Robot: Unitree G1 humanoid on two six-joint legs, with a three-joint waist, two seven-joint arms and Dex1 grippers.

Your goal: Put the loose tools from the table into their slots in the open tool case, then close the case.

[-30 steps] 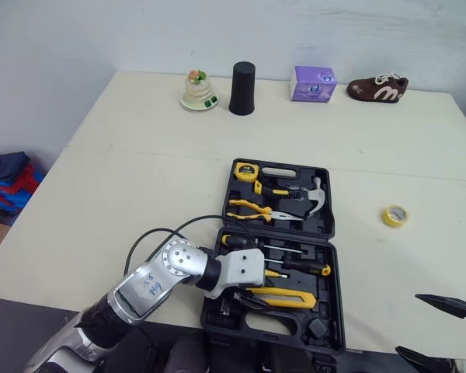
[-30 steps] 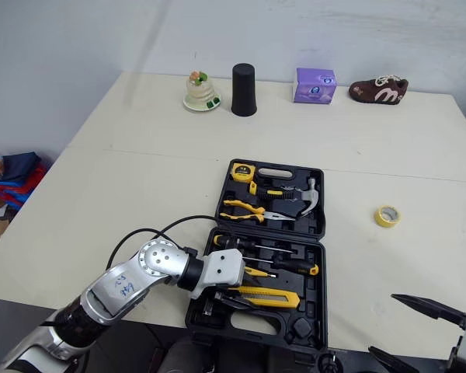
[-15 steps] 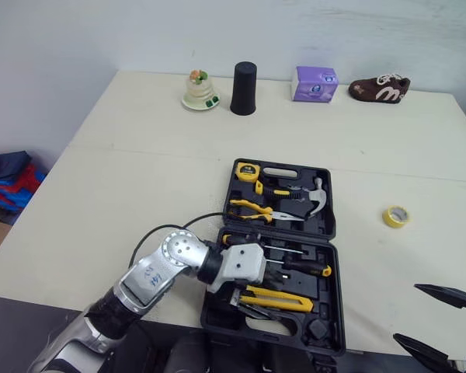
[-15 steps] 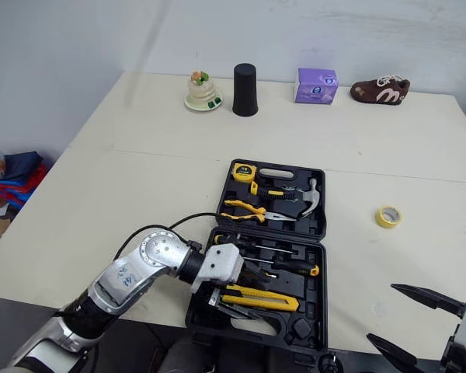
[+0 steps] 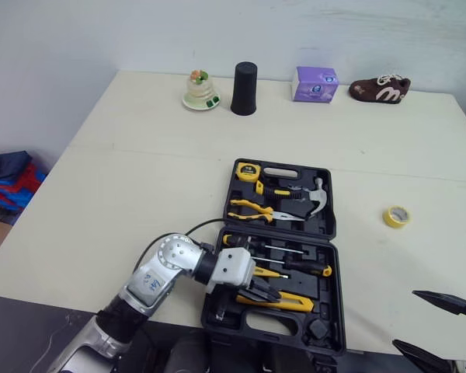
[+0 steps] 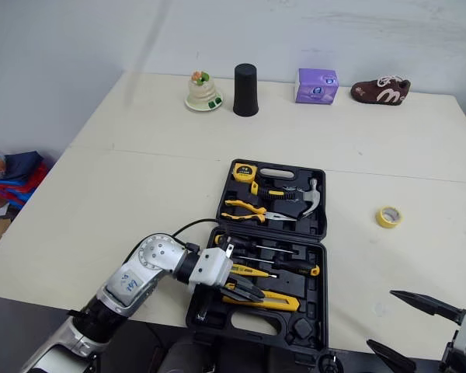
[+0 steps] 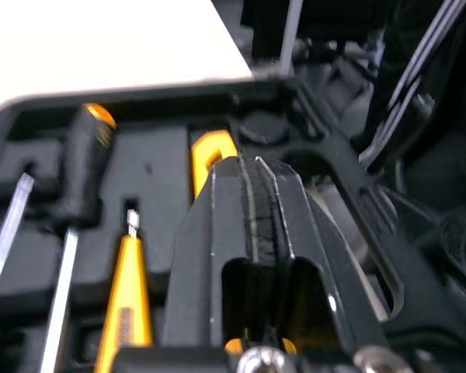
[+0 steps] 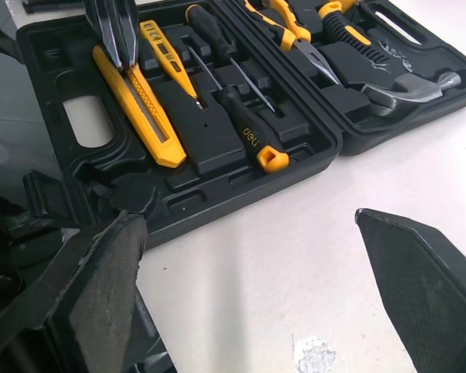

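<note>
At the lower right edge of the frame, the right gripper (image 5: 404, 317) hangs off the table's near edge with its two black fingers spread wide and empty. At lower centre lies the open tool case (image 5: 276, 231). In its near half, the left gripper (image 5: 268, 294) has its fingers pressed together, holding nothing, their tips resting on the yellow utility knife (image 5: 291, 301) in its slot. The step appears to be seating the knife. A steady downward press along its body should bring it flush, kept clear of the screwdrivers (image 5: 307, 266) just beyond. The far half holds pliers (image 5: 252, 208) and a hammer (image 5: 314, 198). A yellow tape roll (image 5: 395, 216) sits loose on the table (image 5: 140, 155), well apart at right. Along the top edge stand an ornament (image 5: 199, 91), a black cup (image 5: 244, 88), a purple box (image 5: 314, 83) and a brown shoe (image 5: 380, 88).
</note>
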